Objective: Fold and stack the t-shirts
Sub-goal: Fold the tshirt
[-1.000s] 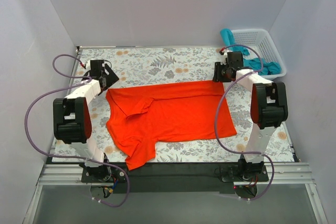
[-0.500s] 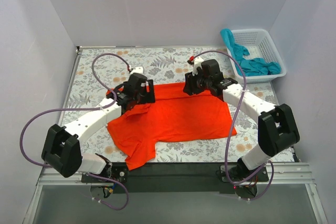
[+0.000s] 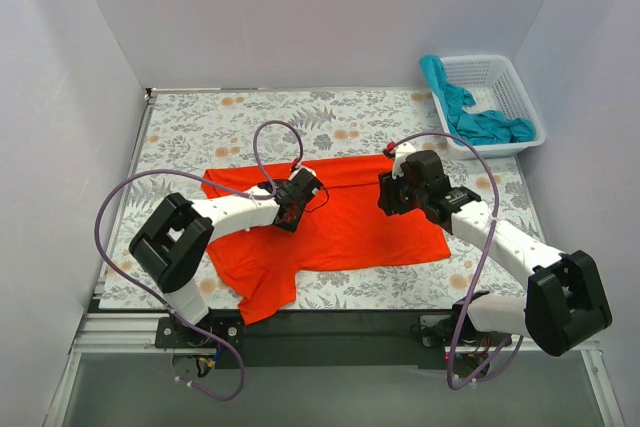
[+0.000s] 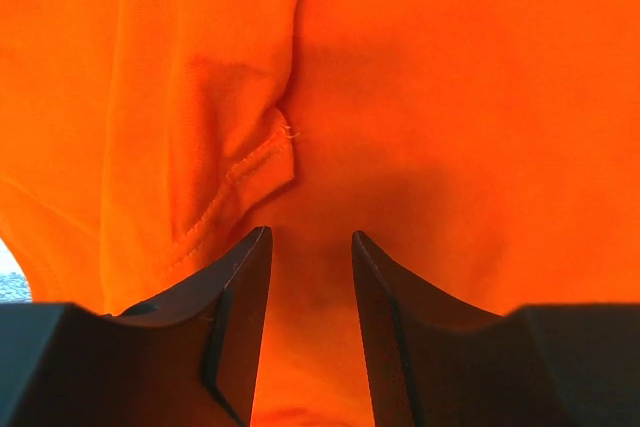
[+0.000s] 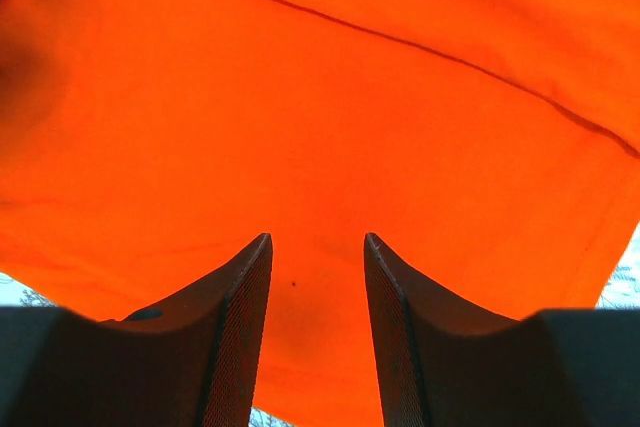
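An orange t-shirt (image 3: 340,222) lies spread on the floral table, its far edge folded over toward the near side, one sleeve sticking out at the near left. My left gripper (image 3: 296,197) hovers over the shirt's left middle, jaws open and empty; in the left wrist view (image 4: 310,237) a folded sleeve hem (image 4: 250,162) lies just ahead. My right gripper (image 3: 396,190) is over the shirt's right part, jaws open and empty; the right wrist view (image 5: 317,239) shows smooth orange cloth (image 5: 300,127) with a seam across.
A white basket (image 3: 500,97) with teal clothing (image 3: 470,112) stands at the far right corner. The floral tablecloth (image 3: 250,122) shows around the shirt. White walls close in the table on three sides.
Both arms have swung in from the shirt's far corners toward the middle and now hover over the shirt. The shirt's far edge has been folded toward the near side.
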`<state>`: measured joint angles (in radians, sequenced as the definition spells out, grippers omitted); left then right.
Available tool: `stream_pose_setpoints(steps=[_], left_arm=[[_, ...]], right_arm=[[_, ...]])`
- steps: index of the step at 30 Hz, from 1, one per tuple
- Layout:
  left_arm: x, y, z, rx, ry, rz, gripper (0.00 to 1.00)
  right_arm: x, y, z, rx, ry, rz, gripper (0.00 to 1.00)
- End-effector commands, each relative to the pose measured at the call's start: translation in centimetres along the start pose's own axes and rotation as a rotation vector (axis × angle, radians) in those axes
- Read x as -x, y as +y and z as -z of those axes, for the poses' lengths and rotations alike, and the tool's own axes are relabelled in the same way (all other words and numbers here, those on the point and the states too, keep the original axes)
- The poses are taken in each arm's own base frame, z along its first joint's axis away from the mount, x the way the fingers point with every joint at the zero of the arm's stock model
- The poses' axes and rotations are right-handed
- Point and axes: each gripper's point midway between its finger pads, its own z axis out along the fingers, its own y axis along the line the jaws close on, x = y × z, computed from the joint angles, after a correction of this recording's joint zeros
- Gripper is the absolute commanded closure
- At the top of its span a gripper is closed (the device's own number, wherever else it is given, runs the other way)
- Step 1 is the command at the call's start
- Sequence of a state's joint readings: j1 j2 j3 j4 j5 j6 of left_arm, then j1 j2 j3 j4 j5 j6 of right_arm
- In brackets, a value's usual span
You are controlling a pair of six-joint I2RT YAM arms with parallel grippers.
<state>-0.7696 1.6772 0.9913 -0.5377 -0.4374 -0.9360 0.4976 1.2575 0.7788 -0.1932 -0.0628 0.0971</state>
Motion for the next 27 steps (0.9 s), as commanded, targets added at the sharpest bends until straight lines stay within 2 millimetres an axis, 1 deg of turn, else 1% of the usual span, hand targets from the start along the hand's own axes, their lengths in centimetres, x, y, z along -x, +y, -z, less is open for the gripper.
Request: stream_pose_setpoints(steps=[1, 3, 9, 15, 18, 22, 27], left_arm=[[2.1, 1.3, 0.3, 0.072, -0.049, -0.035, 0.64], [2.2, 1.0, -0.1, 0.071, -0.047, -0.038, 0.64], [3.0, 1.3, -0.3, 0.093, -0.079, -0.04, 0.65], [3.7, 1.6, -0.9, 0.116, -0.097, -0.068, 0.69], [4.0, 1.3, -1.3, 0.104, -0.101, -0.071, 0.71], [4.0, 1.1, -1.9, 0.11, -0.09, -0.077, 0.72], [4.3, 1.3, -2.1, 0.119, -0.093, -0.079, 0.76]], right_arm=[[-0.3, -0.9, 0.7, -0.044, -0.018, 0.022, 0.51], [-0.4, -1.0, 0.9, -0.045, -0.018, 0.023, 0.51], [-0.6, -1.3, 1.1, -0.057, -0.014, 0.039, 0.52], [-1.2, -1.3, 0.8, -0.051, 0.003, 0.039, 0.51], [-1.3, -1.3, 0.7, -0.05, 0.008, 0.038, 0.52], [-1.4, -1.3, 0.7, -0.053, 0.011, 0.037, 0.51], [-1.6, -1.4, 0.6, -0.053, 0.018, 0.036, 0.52]])
